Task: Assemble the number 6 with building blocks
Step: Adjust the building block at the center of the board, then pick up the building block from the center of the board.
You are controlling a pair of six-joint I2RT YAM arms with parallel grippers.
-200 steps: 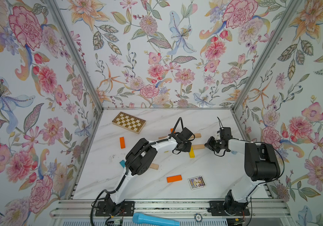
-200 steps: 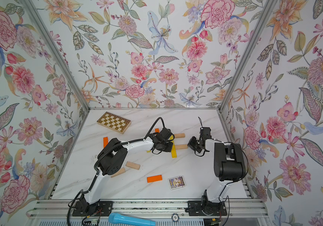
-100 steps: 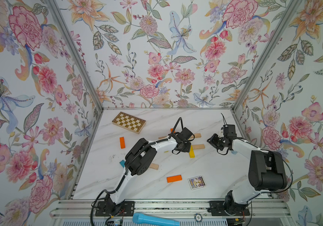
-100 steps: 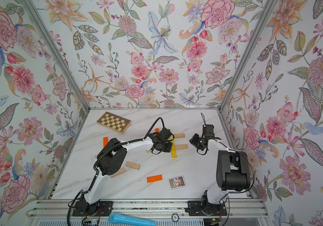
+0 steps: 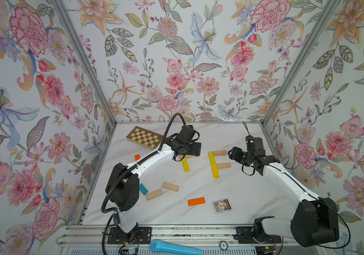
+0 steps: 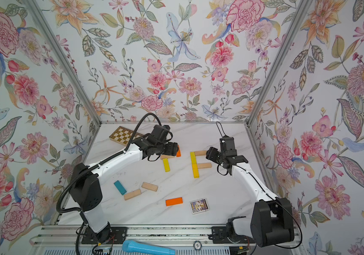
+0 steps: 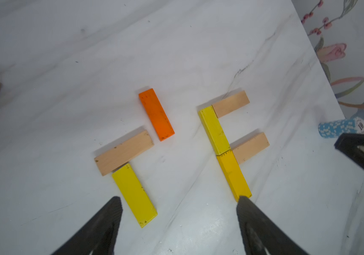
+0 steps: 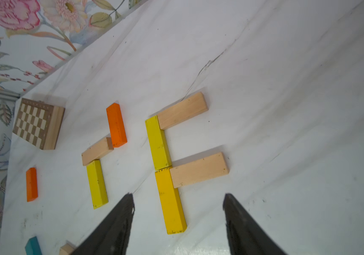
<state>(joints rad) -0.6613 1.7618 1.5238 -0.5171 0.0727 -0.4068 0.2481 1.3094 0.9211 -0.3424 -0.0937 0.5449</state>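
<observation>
Wooden blocks lie flat on the white desk (image 5: pixel 247 194); I find the six (image 5: pixel 217 162) unfinished. Right of centre, a yellow block (image 7: pixel 214 130) and an amber block (image 7: pixel 233 176) sit end to end as a spine. A far bar (image 7: pixel 230 103) and a near bar (image 7: pixel 250 148), both beige, touch that spine and run toward the right arm's side, so the figure reads as an F.

Left of it, a beige block (image 7: pixel 123 152) lies crosswise. A second yellow block (image 7: pixel 134 196) touches its near side, and an orange block (image 7: pixel 156 114) sits just beside its far corner.

My left hand (image 7: pixel 179 198) is above this group, jaws wide apart, gripping nothing. My right hand (image 8: pixel 179 195) is near the far bar's outer end, jaws spread, likewise empty.

Loose stock nearer the arm bases:
- a teal block (image 5: pixel 143 189)
- a loose beige block (image 5: pixel 170 186) and a second loose beige block (image 5: pixel 154 194), close together
- a front orange block (image 5: pixel 196 201) beside a card (image 5: pixel 221 206)

A side orange block (image 5: pixel 137 157) lies toward the left edge. A chequered board (image 5: pixel 144 138) sits at the far left.
</observation>
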